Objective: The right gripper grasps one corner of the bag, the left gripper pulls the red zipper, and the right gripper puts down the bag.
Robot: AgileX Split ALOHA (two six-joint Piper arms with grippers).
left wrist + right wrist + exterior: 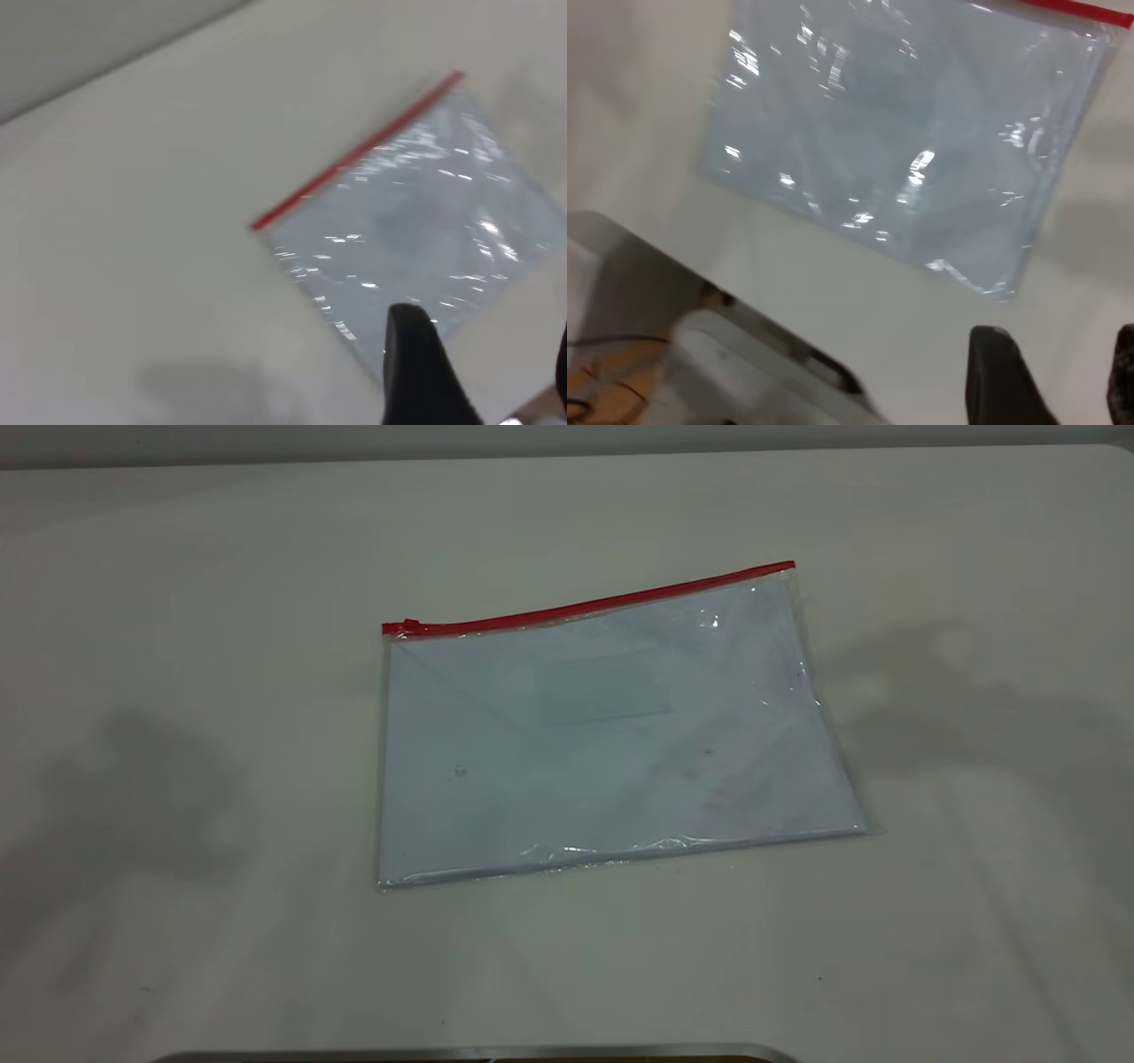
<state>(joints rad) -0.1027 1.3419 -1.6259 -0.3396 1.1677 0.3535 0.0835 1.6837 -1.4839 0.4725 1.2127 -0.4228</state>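
The bag [611, 735] lies flat on the table, clear plastic with pale blue sheets inside and a faint label window. The red zipper [585, 607] runs along its far edge, with the slider tab [410, 626] at the left end. The corner of the bag [791, 576] is at the strip's right end. No gripper shows in the exterior view. In the left wrist view my left gripper [487, 363] is open and empty above the table, short of the bag [425, 212]. In the right wrist view my right gripper [1059, 372] is open and empty, off the bag's [904, 133] near edge.
The white table [177, 602] carries arm shadows at left and right. A metal rim [478, 1052] lines the near edge. The right wrist view shows the table's edge and a pale grey housing [744, 363] beyond it.
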